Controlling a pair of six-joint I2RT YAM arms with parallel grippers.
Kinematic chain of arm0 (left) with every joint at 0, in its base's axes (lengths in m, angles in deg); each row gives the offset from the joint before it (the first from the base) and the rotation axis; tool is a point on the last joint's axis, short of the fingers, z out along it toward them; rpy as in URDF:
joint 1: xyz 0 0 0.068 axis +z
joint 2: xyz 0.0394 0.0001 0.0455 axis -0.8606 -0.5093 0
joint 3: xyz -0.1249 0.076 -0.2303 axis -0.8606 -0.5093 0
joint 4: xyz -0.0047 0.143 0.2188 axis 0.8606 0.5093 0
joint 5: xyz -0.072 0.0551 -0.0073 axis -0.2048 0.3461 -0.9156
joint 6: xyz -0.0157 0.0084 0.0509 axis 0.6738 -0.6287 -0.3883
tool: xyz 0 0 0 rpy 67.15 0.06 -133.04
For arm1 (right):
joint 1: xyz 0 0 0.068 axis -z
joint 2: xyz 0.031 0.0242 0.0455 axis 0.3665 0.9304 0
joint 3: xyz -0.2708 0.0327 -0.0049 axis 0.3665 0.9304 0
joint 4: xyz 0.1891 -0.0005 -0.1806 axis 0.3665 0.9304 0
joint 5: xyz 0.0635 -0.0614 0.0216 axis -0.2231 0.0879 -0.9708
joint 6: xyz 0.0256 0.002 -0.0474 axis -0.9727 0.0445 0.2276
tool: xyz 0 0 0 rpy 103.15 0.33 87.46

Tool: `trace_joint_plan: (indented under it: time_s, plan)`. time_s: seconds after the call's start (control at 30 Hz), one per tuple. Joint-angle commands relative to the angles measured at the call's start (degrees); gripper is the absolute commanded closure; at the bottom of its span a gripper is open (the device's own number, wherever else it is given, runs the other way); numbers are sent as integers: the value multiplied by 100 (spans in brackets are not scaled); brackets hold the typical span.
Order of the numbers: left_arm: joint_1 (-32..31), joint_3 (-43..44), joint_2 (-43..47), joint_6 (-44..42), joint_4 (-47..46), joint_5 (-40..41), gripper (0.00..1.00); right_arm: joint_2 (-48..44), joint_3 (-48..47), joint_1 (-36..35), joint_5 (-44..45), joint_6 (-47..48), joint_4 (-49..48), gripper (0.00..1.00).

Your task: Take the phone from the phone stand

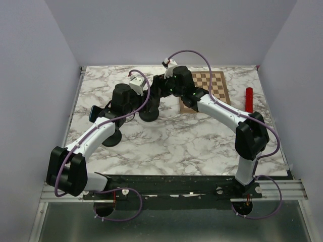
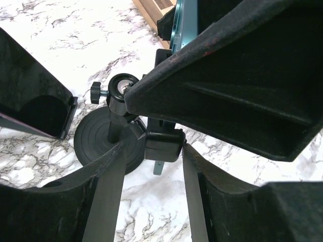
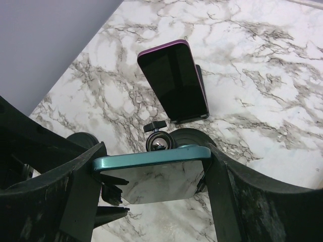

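From above, the white-and-grey marble tabletop [image 1: 176, 146] has open room along its near edge and across the lower middle. The crowding is at upper centre, where both my arms meet over the black phone stand with a round base [image 1: 149, 115]. A brown wooden chessboard [image 1: 214, 85] lies at upper right, partly covered by my right arm. A red cylinder [image 1: 249, 98] lies beyond it, close to the table's right edge. In the left wrist view my left pincer [image 2: 154, 151] is spread, its two fingers flanking the stand's square black clamp block [image 2: 162, 145]; I cannot tell whether the pads touch it. The stand's base sits left of centre, with its ball joint [image 2: 121, 88] and side knob above. A dark phone with a purple rim [image 2: 30, 75] stands at the left edge, apart from the base. In the right wrist view my right pincer [image 3: 154, 159] pinches the teal-edged phone with a glossy screen [image 3: 151, 176] by its two side edges. It is in the lower middle of the frame, just in front of the ball joint. Whether its lower end sits in the cradle I cannot tell. The purple-rimmed phone leans at upper centre, with bare marble to its right.
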Motion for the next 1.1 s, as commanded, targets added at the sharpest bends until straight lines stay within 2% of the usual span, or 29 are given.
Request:
trace_joint_plan:
  time_s: [0.0,0.3,0.57,0.9,0.97,1.07]
  plan:
    - [27,80,-39,118,-133,105,43,-81,-8,-124,31,-315,192,99]
    - [29,41,22,223,-297,-30,42,-30,-121,-189,13,-292,280,99]
    - [35,50,-21,185,-326,-85,57,3,-200,-234,43,-361,288,99]
    - [27,242,-262,115,-26,-123,61,71,-277,-261,283,-469,289,99]
    - [30,262,-269,69,16,-171,68,91,-311,-260,331,-384,321,99]
    - [34,247,-209,-44,29,-257,88,76,-249,-264,549,-48,315,99]
